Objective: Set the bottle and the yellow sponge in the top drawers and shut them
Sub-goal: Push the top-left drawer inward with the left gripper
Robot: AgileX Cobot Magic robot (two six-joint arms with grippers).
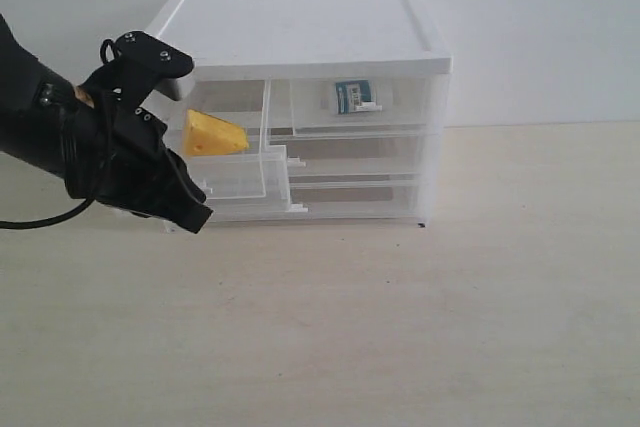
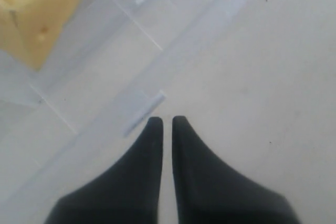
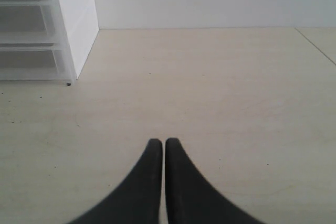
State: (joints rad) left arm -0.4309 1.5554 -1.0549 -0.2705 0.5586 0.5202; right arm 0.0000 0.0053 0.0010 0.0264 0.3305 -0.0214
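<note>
Left end effector [image 2: 164, 121] is holding its jaws closed, gripping nothing, with its tips just in front of the left top drawer [image 1: 235, 179], which is standing pulled out. Beyond the tips, the yellow sponge [image 1: 212, 135] is lying tilted inside that drawer. Farther off, the bottle [image 1: 355, 97] is resting in the closed right top drawer [image 1: 310, 112]. Right end effector [image 3: 160, 142] is likewise staying closed and empty above the surface [image 3: 220, 103], with the white cabinet [image 3: 79, 9] well ahead of it.
</note>
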